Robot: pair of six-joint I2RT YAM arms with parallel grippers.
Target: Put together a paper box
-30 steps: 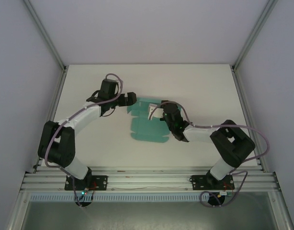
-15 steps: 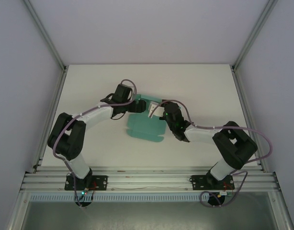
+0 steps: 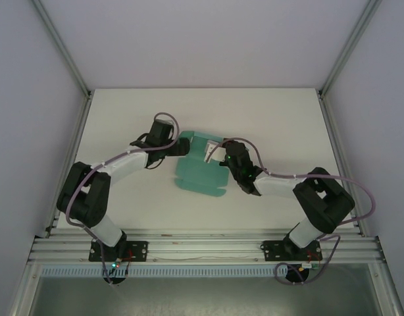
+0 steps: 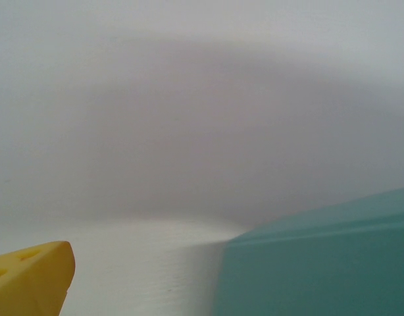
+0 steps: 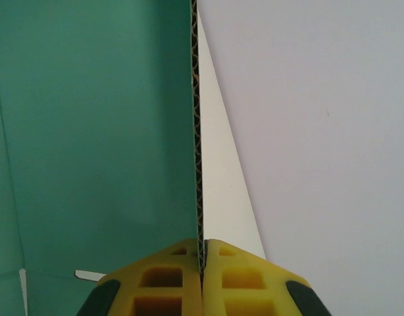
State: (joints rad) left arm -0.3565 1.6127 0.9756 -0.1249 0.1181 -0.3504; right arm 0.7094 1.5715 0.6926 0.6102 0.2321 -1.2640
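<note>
The paper box [image 3: 201, 172] is a teal card sheet lying mid-table, with one flap standing up at its far right. My right gripper [image 3: 211, 153] is shut on that flap's edge. In the right wrist view the corrugated edge runs straight up from between the yellow fingers [image 5: 182, 280], with the paper box's teal face [image 5: 97, 131] on the left and the white tabletop and grey wall on the right. My left gripper [image 3: 183, 146] stands open at the sheet's far-left edge. Its wrist view shows one yellow finger [image 4: 31, 280] low on the left and the paper box's blurred teal card [image 4: 320, 263] close on the right.
The white table [image 3: 123, 112] is bounded by metal frame rails [image 3: 74, 141] at left and right, with grey walls behind. Both arm bases sit on the near rail [image 3: 202, 249]. Open tabletop lies beyond the sheet and to either side.
The left arm swung right to the sheet's far-left edge, reached over it, then drew back slightly. The sheet shifted and its shape changed. The right gripper kept its grip on the flap.
</note>
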